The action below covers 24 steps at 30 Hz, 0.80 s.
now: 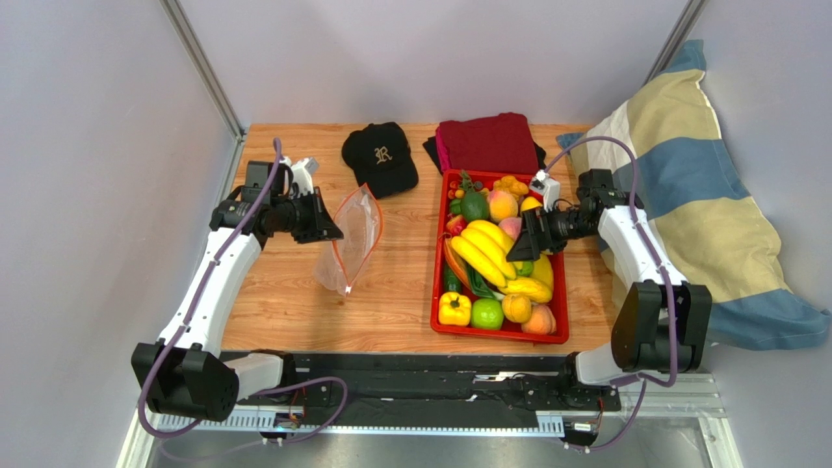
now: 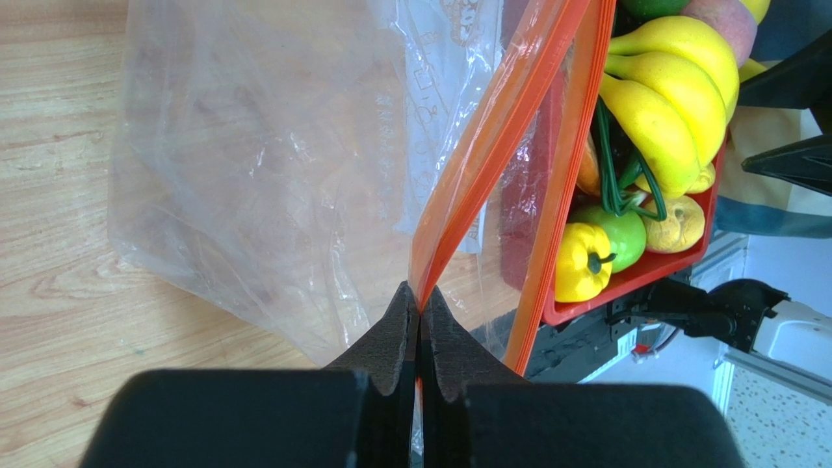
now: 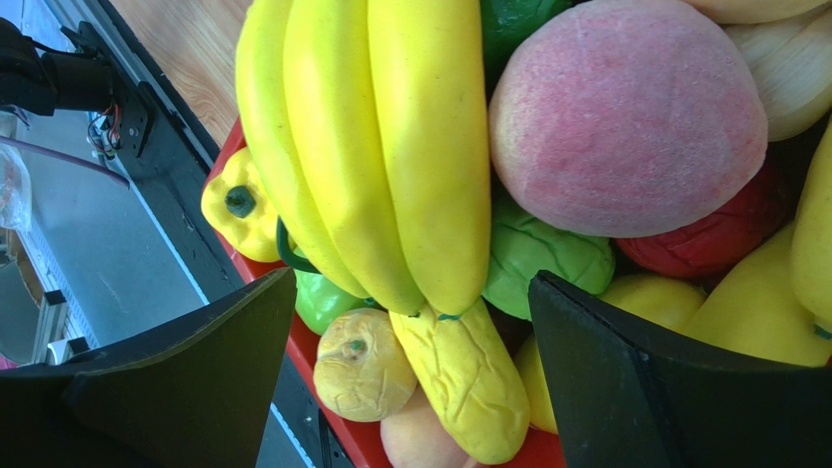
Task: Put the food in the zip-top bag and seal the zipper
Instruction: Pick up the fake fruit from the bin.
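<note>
Left gripper (image 2: 420,297) is clamping the middle of the zipper (image 2: 513,117), seemingly one lip only, and holding that side of the zip-top bag (image 2: 264,166) up. The bag is hanging limp over the wood table (image 1: 391,302), left of the red tray (image 1: 488,334), with its mouth gaping partway. Right gripper (image 3: 410,283) is hovering spread wide and carrying nothing, jaws straddling the banana bunch (image 3: 381,136), with the peach (image 3: 625,117) just beside. All the food is sitting in the tray, none in the bag.

Risks:
- The floppy mouth may be sagging shut, so the bunch could be catching on the rim.
- The bunch is looking big for that opening.
- The glossy curved bananas may be slipping from the fingers.
- The thin film may be pulling out of the pinch under load.

Writing: the black cap (image 1: 381,158) is showing a white "R". There is faint print on the bag film, unreadable.
</note>
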Motion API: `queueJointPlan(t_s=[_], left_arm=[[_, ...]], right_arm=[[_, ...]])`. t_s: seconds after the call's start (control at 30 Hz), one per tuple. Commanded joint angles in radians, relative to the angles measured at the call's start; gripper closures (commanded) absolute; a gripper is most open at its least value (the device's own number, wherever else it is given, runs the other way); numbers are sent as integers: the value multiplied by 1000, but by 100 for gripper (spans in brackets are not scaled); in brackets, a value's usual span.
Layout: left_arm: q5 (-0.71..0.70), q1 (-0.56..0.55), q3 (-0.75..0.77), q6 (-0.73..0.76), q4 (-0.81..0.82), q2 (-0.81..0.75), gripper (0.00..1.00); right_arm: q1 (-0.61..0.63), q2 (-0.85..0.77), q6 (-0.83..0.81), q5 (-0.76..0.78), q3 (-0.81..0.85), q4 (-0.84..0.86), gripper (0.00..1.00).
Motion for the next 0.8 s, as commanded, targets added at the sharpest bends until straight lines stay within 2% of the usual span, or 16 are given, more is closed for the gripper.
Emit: queueJointPlan(t_s=[0.0, 0.6, 0.67, 0.77], left_arm=[[23, -5, 0, 5, 22, -11, 100], [10, -6, 3, 14, 13, 1, 100], [10, -5, 1, 16, 13, 1, 100], [9, -5, 1, 19, 11, -2, 100]], right_arm=[[-13, 34, -78, -51, -15, 24, 6], [6, 86, -18, -234, -68, 62, 14], [9, 88, -14, -241, -79, 70, 17], [9, 85, 2, -252, -84, 79, 32]])
